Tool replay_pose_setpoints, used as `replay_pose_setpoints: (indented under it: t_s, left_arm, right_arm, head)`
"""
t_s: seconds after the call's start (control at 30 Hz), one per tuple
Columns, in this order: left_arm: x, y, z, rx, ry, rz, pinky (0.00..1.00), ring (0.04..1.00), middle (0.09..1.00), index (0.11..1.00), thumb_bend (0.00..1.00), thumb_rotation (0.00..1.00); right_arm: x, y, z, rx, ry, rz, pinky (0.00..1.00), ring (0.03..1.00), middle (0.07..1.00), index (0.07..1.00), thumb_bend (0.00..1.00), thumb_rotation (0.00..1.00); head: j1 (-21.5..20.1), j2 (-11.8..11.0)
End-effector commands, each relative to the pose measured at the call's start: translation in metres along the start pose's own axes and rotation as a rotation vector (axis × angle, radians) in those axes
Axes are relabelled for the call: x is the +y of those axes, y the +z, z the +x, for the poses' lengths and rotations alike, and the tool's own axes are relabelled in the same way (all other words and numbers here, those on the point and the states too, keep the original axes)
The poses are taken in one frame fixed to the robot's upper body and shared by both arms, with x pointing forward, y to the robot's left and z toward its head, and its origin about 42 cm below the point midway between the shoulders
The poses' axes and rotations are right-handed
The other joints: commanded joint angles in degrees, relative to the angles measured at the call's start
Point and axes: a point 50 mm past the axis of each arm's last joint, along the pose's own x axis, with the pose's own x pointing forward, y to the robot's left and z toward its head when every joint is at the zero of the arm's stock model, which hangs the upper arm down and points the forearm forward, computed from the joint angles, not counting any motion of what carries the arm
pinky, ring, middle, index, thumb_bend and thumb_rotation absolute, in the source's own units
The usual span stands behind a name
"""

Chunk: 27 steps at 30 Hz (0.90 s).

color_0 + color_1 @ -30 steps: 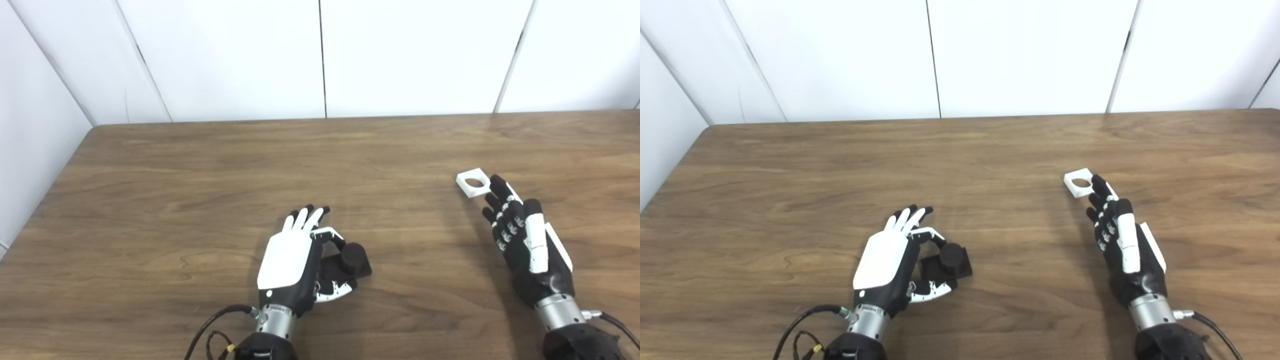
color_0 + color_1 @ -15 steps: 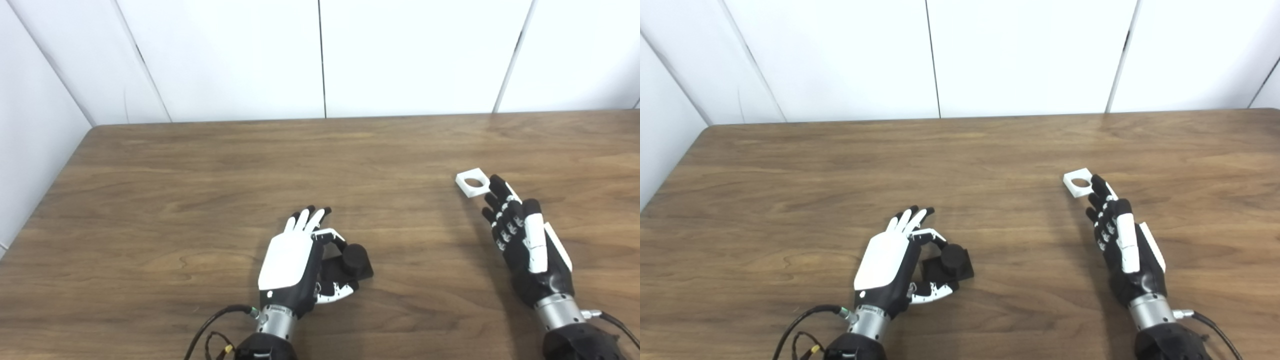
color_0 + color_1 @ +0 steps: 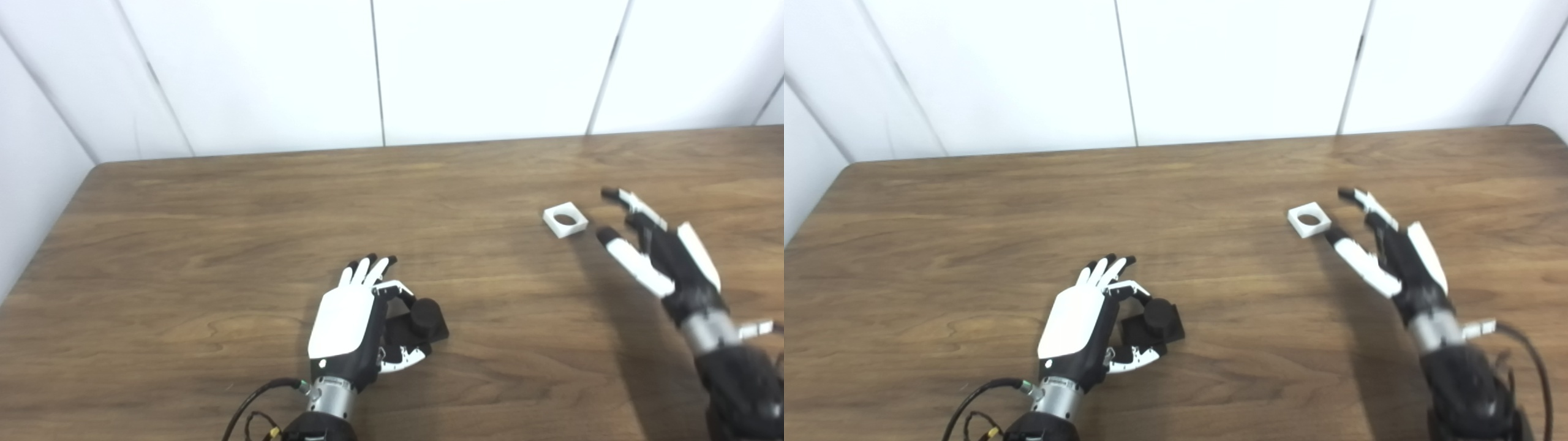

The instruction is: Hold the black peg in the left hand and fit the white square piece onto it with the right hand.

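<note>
Your left robot hand cradles the peg; the right robot hand is spread beside the white piece.

The peg's base sits on the worktop near the front, thumb and fingers curled loosely about it; you cannot tell whether they grip it. Your right hand holds nothing, fingers apart, just right of the white piece lying flat, not touching it.

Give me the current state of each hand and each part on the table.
left hand: resting on the table, fingers loosely around the black peg, grip not clearly closed.
black peg: upright on its square base, on the table.
right hand: open, raised, beside the white piece, holding nothing.
white square piece: flat on the table, hole up, not gripped.
</note>
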Motion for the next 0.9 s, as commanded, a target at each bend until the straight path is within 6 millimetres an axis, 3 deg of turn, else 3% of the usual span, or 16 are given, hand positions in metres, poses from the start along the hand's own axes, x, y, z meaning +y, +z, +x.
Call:
replay_pose_setpoints:
  t_s: [0.0,0.37,0.57,0.87]
  left_arm:
    - [-0.009,-0.005,-0.005,0.012,-0.044,-0.002,1.00,0.991,0.941,0.495,0.51,0.09]
    - [-0.006,-0.012,-0.005,0.006,-0.034,0.022,1.00,0.977,0.934,0.495,0.51,0.08]
    - [-0.006,-0.014,-0.004,0.011,-0.038,0.017,1.00,0.989,0.941,0.495,0.51,0.08]
    - [-0.007,-0.014,-0.004,0.008,-0.034,0.016,1.00,0.987,0.942,0.495,0.51,0.08]
  right_arm:
    - [-0.003,0.018,0.020,-0.059,-0.015,-0.101,1.00,1.000,0.964,0.855,0.78,0.59]
    - [-0.012,0.012,0.056,-0.043,0.039,-0.403,1.00,1.000,0.997,0.797,0.86,0.37]
    - [-0.021,0.003,0.075,-0.031,0.136,-0.502,1.00,1.000,1.000,0.730,0.94,0.34]
    - [-0.027,0.003,0.093,-0.015,0.198,-0.598,1.00,1.000,1.000,0.728,0.96,0.28]
  head:
    - [-0.2,-0.2]
    - [-1.1,-2.2]
    - [-1.2,-2.5]
    - [-1.6,-2.8]
